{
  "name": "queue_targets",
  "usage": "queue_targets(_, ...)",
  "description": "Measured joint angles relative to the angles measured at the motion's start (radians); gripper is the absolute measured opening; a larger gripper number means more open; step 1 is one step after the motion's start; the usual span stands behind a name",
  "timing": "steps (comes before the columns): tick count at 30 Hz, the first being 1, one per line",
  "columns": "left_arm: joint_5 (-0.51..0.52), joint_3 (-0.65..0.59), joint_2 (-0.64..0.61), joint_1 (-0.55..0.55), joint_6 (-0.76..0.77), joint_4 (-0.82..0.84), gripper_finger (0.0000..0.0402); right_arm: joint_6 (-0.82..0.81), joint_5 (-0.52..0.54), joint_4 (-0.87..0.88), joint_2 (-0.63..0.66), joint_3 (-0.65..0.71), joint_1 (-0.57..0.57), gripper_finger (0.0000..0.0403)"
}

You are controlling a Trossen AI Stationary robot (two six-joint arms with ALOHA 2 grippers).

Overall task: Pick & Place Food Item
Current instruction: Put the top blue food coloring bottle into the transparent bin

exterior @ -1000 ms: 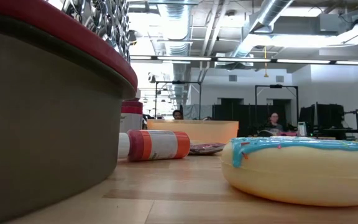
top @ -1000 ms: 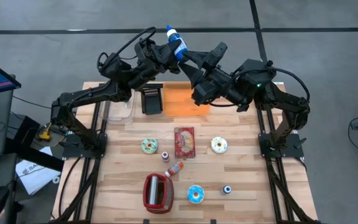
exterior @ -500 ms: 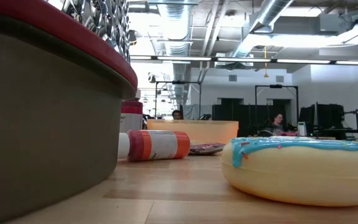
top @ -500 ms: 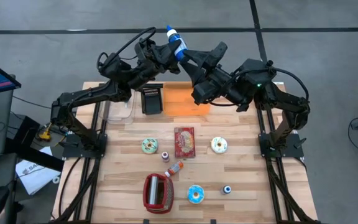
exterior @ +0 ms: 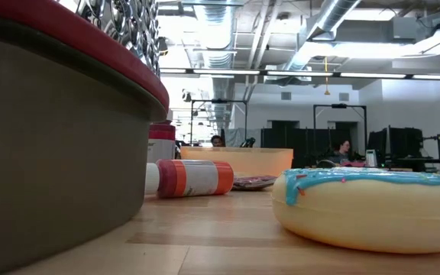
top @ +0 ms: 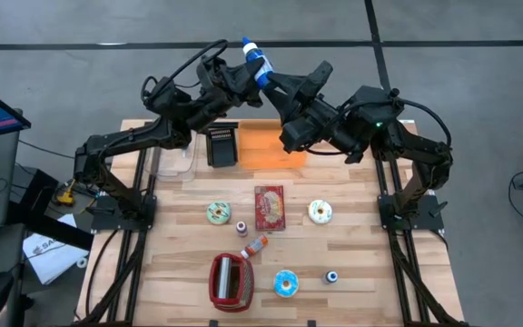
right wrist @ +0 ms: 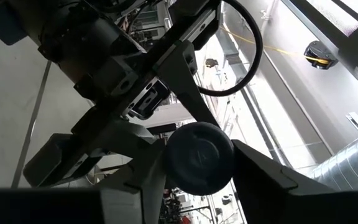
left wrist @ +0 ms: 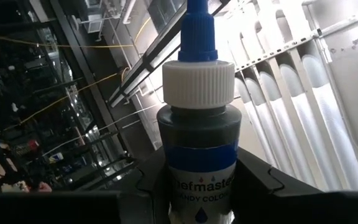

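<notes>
I see my left gripper [top: 246, 65] raised high above the back edge of the table [top: 352, 272], clamped on the small blue-capped bottle [top: 256, 56], its cap pointing up. From the right, my right gripper [top: 277, 84] has its fingers on either side of the bottle's bottom end, but I cannot tell if they grip it. If the left lets go too early, the bottle could fall behind the table
</notes>
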State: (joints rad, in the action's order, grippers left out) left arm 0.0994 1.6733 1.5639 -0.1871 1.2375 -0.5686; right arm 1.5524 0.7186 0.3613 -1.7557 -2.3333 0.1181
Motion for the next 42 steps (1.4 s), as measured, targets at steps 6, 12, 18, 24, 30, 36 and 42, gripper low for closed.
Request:
queue_targets(6,0.0,0.0,0.0,0.0,-0.052,-0.017,0.0148,0.002,0.022,-0.013,-0.001,0.0,0.001,0.0139)
queue_targets(12,0.0,0.0,0.001,0.0,-0.053,-0.026,0.0165,0.0,0.04,-0.05,-0.002,0.001,0.001,0.0148)
queue_targets(18,0.002,0.0,-0.002,-0.001,-0.086,-0.024,0.0168,0.0,0.05,-0.068,-0.001,0.0,0.001,0.014)
queue_targets(24,-0.005,-0.002,-0.02,-0.03,-0.196,-0.011,0.0167,0.001,0.07,-0.129,-0.001,0.0,0.023,0.0143)
queue_targets(30,-0.066,0.0,-0.072,-0.105,-0.359,0.033,0.0166,-0.021,0.185,-0.209,0.005,-0.002,0.052,0.0139)
queue_targets(36,-0.223,0.0,-0.154,-0.177,-0.548,0.221,0.0166,-0.205,0.259,-0.225,0.024,-0.001,0.108,0.014)
queue_targets(42,-0.379,0.0,-0.234,-0.201,-0.86,0.508,0.0166,-0.565,0.255,-0.227,0.071,-0.001,0.187,0.0139)
